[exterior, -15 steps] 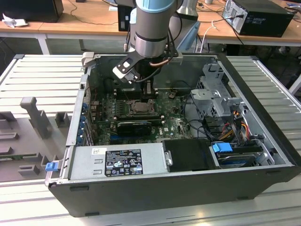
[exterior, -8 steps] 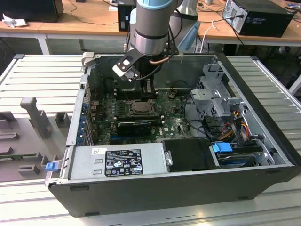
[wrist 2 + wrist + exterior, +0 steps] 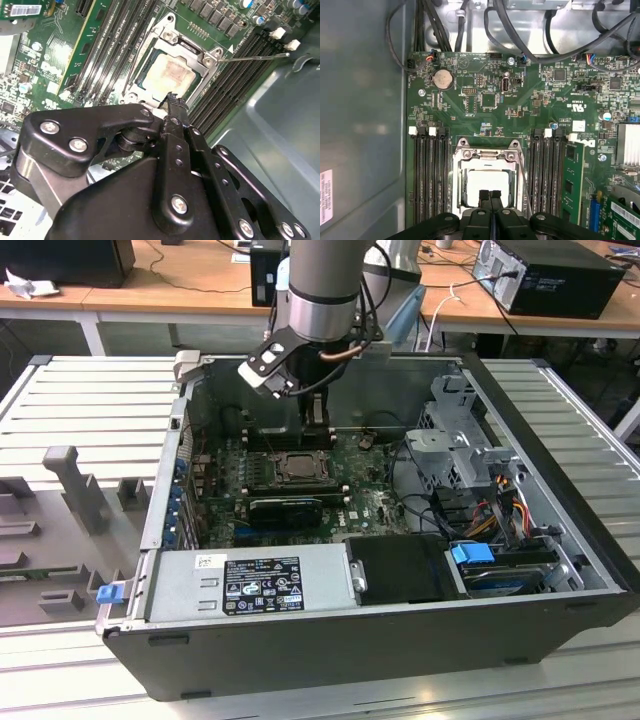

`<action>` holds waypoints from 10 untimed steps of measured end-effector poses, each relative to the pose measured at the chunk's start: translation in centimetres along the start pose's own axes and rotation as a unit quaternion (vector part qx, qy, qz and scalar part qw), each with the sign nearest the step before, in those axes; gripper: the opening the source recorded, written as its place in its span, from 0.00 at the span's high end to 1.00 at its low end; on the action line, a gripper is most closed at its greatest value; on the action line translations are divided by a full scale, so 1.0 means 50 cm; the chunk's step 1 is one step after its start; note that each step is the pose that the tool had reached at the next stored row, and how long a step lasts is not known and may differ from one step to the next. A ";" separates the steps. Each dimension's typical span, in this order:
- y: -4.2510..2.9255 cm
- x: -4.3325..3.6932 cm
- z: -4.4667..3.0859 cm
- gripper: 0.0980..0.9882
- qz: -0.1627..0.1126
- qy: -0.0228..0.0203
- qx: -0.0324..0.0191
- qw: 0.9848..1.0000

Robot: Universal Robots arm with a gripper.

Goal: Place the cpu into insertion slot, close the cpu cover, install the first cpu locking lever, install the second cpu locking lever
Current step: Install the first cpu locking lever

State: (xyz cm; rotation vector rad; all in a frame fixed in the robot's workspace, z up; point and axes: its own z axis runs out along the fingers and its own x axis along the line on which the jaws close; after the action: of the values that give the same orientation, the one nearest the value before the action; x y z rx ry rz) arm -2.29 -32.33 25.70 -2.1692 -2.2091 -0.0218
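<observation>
**A:** Gripper?

**B:** Black gripper (image 3: 490, 195) low over the green motherboard (image 3: 470, 85), inside the open dark-grey computer case (image 3: 540, 440). Fingertips pressed together, nothing between them.

**A:** Chip?

**B:** Small square silver-grey cpu (image 3: 487, 179) lies flat in the dark-rimmed square insertion slot (image 3: 456, 165), between the long black memory slots (image 3: 430, 175). The thin dark metal cpu cover (image 3: 487, 155) is down over it, and the chip shows through the cut-out.

**A:** Contact?

**B:** Gripper tips at the cover's edge. Touching or not, cannot tell. A thin wire lever (image 3: 255, 57) juts out over the memory slots.
</observation>
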 end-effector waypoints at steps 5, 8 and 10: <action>0.000 0.001 -0.018 0.99 0.000 0.000 0.000 1.000; -0.001 0.001 -0.031 0.99 0.000 0.000 0.000 1.000; -0.001 0.002 -0.045 0.99 0.000 0.000 0.000 1.000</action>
State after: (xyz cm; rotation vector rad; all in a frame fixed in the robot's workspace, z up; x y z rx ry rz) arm -2.29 -32.33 27.95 -2.1691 -2.2091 -0.0218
